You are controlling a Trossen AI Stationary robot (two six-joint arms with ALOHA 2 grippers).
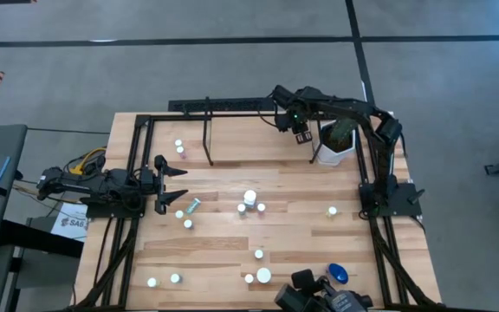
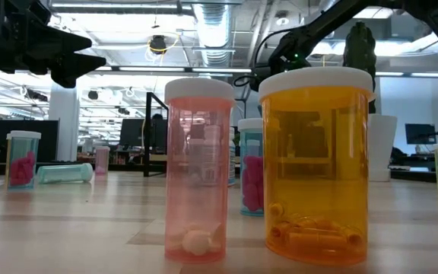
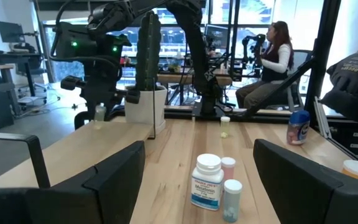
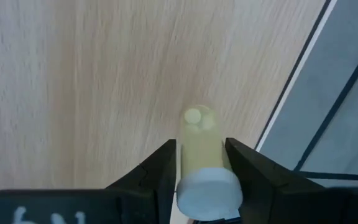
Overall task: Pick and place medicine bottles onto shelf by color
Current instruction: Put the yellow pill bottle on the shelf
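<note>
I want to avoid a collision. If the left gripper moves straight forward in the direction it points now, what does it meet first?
Most likely the right arm's base, after passing over the white-capped labelled bottle, which stands between the open left gripper's fingers' line, with a pink-capped bottle and a small teal bottle beside it. Depth is hard to judge.

Orange bottle (image 2: 315, 164), pink bottle (image 2: 199, 171)

overhead view straight down; low view level across table (image 1: 232, 251)
</note>
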